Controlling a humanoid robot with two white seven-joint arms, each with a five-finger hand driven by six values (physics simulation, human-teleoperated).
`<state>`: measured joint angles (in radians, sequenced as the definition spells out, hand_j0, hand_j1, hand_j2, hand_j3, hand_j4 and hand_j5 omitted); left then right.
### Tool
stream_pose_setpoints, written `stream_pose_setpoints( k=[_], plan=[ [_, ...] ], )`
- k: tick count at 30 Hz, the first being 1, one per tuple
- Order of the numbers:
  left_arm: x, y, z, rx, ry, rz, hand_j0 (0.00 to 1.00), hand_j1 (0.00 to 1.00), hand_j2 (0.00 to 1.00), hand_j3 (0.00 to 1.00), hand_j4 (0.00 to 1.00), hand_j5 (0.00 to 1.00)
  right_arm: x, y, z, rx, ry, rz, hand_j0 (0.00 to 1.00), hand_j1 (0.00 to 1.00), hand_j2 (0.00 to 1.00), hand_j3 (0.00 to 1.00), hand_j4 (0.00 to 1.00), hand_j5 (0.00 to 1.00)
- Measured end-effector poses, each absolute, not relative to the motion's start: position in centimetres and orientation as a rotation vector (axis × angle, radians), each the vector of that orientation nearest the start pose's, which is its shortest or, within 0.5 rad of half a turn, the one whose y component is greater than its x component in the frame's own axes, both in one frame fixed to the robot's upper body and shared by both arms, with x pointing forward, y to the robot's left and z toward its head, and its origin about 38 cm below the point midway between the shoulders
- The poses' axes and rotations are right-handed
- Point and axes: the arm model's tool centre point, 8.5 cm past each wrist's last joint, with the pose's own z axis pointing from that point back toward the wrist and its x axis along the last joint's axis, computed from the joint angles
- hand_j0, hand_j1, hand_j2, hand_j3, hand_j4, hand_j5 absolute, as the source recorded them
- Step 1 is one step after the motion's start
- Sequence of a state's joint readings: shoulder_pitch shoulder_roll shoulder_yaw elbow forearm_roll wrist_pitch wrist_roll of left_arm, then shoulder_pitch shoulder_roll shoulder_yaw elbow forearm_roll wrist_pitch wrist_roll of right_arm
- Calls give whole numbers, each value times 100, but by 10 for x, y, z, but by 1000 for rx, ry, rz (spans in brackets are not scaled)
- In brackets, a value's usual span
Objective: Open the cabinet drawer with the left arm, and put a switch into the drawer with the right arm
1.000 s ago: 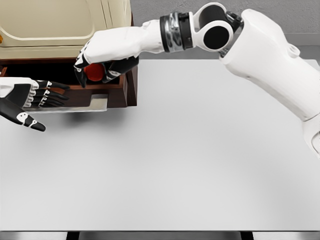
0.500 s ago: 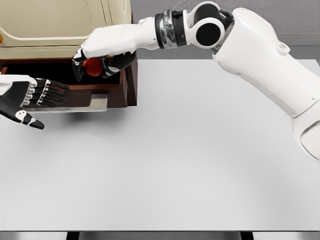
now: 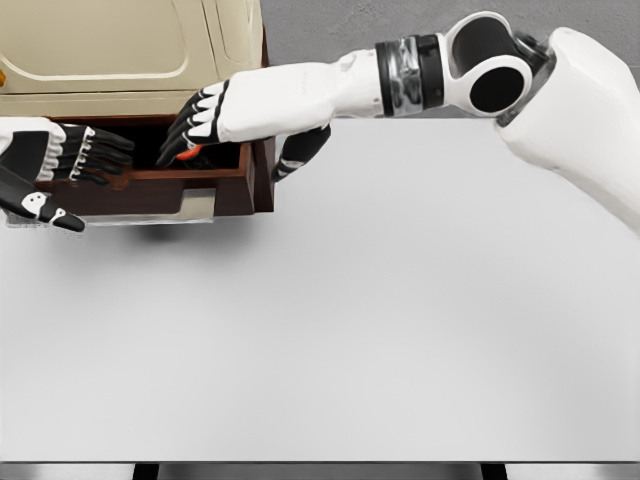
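Observation:
The beige cabinet (image 3: 120,50) stands at the table's back left with its dark brown drawer (image 3: 150,192) pulled out. My right hand (image 3: 205,125) reaches in from the right and hovers over the drawer's right end, fingers spread and open. Just below its fingertips a sliver of the red switch (image 3: 186,155) shows inside the drawer; the rest of it is hidden by the hand. My left hand (image 3: 70,160) is at the picture's left edge, over the drawer's left end, fingers relaxed and holding nothing.
A grey handle plate (image 3: 192,207) sticks out from the drawer's front. The white table (image 3: 380,320) stretches in front and to the right. My right forearm crosses above the table's back edge.
My right hand has spread its fingers and let go of the red switch, which now lies low in the drawer. My left hand has risen and moved back toward the drawer.

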<state>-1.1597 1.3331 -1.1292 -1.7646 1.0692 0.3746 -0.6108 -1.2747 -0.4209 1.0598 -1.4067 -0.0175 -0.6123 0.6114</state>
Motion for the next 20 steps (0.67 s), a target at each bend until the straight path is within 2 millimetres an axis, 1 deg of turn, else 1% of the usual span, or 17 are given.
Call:
stream_pose_setpoints(
  k=[2,3,5,7,8,9,10,11,12,14,16,18,20],
  plan=[
    [384,362,342,-321,-1043,-1010,94,94,94,94,94,94,435,-80,360,-99,2023,-2535,100,100,100,100,100,100],
    [385,359,345,-328,-1052,-1012,94,94,94,94,94,94,434,-93,353,-103,2038,-2556,100,100,100,100,100,100],
    [387,354,351,-338,-1070,-1020,94,94,94,94,94,94,435,-125,336,-99,2082,-2614,100,100,100,100,100,100],
    [389,348,355,-353,-1085,-1029,95,95,95,95,95,95,437,-162,321,-65,2126,-2684,100,100,100,100,100,100],
    [390,346,355,-361,-1087,-1031,95,95,95,95,95,95,438,-179,323,-18,2135,-2709,100,100,100,100,100,100],
    [390,344,355,-370,-1088,-1032,96,96,96,96,96,96,438,-196,320,15,2144,-2743,100,100,100,100,100,100],
    [391,342,355,-383,-1090,-1030,99,99,99,99,99,99,437,-213,310,27,2162,-2783,100,100,100,100,100,100],
    [391,340,357,-404,-1095,-1024,100,100,100,100,100,100,436,-228,304,46,2183,-2810,100,100,100,100,100,100],
    [391,337,359,-428,-1102,-1016,100,100,100,100,100,100,437,-240,305,79,2204,-2824,100,100,100,100,100,100],
    [392,327,355,-494,-1098,-1005,100,100,100,100,100,100,441,-259,305,135,2238,-2853,100,100,100,100,100,100],
    [394,315,350,-552,-1089,-1003,100,100,100,100,100,100,445,-272,306,183,2262,-2870,100,100,100,100,100,100],
    [396,299,346,-611,-1084,-1011,100,100,100,100,100,100,447,-281,298,187,2280,-2902,100,100,100,100,100,100],
    [398,288,345,-650,-1082,-1018,100,100,100,100,100,100,449,-287,297,204,2292,-2914,100,100,100,100,100,100]
  ],
)
